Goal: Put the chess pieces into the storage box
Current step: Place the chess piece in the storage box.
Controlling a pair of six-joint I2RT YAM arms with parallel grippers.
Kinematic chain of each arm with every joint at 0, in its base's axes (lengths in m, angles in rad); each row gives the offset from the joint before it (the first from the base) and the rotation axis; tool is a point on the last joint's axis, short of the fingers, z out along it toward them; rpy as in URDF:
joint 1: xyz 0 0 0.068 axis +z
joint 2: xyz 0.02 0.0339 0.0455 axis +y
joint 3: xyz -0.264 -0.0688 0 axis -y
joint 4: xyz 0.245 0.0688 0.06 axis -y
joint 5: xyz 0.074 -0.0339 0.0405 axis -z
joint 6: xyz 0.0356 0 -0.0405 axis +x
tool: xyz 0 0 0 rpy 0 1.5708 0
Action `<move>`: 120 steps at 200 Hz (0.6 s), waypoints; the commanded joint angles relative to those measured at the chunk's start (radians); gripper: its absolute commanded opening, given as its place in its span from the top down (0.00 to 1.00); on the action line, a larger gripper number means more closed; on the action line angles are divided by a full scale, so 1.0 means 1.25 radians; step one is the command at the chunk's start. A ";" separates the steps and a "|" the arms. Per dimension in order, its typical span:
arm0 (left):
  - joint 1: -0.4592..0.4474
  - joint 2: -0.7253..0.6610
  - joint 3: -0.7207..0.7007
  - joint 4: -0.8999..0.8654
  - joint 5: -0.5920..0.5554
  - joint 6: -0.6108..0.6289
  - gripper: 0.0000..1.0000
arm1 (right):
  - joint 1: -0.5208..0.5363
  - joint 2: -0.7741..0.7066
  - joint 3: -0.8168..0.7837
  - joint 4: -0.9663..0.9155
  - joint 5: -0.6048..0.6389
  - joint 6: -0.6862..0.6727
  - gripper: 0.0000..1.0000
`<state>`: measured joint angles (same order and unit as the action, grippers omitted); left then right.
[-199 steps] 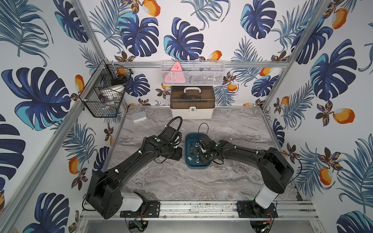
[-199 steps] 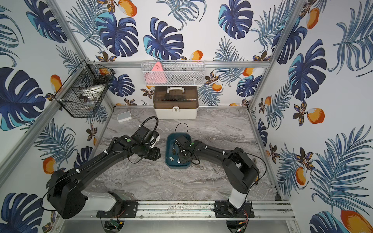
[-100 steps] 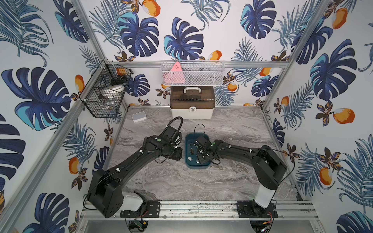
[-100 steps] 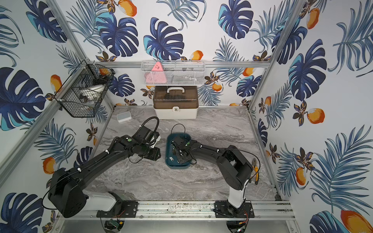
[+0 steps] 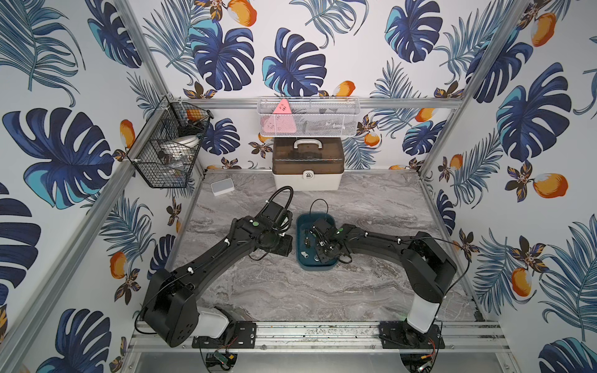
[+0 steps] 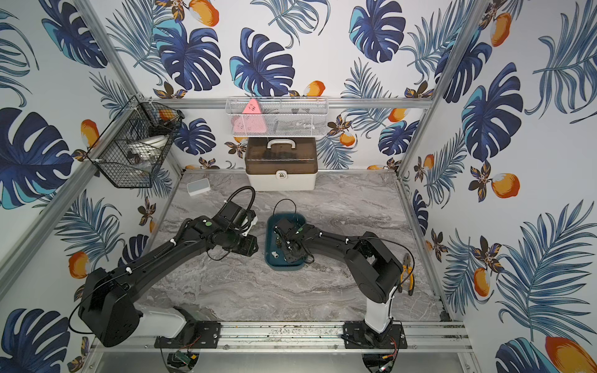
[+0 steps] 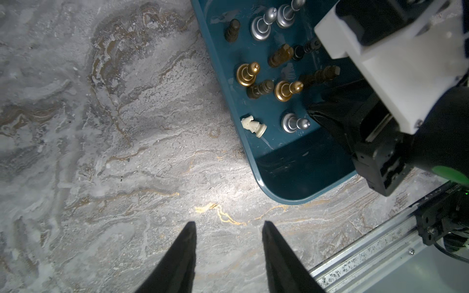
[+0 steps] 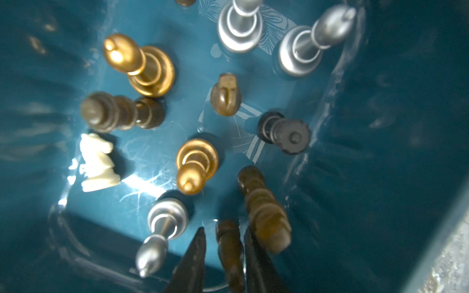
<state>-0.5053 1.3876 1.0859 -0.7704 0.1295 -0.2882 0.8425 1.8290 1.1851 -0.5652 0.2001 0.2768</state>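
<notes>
The dark teal storage box lies mid-table, and several chess pieces stand in it. In the right wrist view I see gold, silver and dark brown pieces, plus a whitish knight on its side. My right gripper reaches down into the box. Its fingers flank an upright dark brown piece, with a gap on one side, so it is open. My left gripper hovers open and empty over bare table beside the box wall.
A white case with a brown lid stands at the back, with a small white-grey box to its left. Yellow-handled pliers lie by the right wall. A black wire basket and a white mesh basket hang above.
My right gripper's jaws have parted from the dark brown piece, which now stands in the box. The right arm shifted slightly inside the box. The left arm has not moved.
</notes>
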 commanded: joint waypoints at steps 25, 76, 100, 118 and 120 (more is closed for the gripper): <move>-0.001 -0.002 0.016 0.012 -0.025 0.009 0.52 | 0.002 -0.031 0.009 -0.009 0.019 0.003 0.56; 0.000 -0.017 0.047 0.046 -0.011 -0.014 0.45 | 0.001 -0.179 0.008 -0.063 0.002 0.018 0.40; 0.002 -0.046 0.040 0.095 -0.068 -0.042 0.42 | -0.005 -0.286 -0.016 -0.067 0.060 0.037 0.36; 0.001 -0.110 -0.029 0.197 -0.182 -0.064 0.38 | -0.019 -0.411 -0.150 0.081 0.149 0.018 0.31; 0.001 -0.119 -0.038 0.209 -0.200 -0.068 0.37 | -0.021 -0.425 -0.166 0.105 0.159 0.012 0.30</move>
<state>-0.5053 1.3170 1.1126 -0.6704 0.0658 -0.3222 0.8345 1.4345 1.1191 -0.5850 0.2527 0.2993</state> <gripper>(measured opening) 0.605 0.672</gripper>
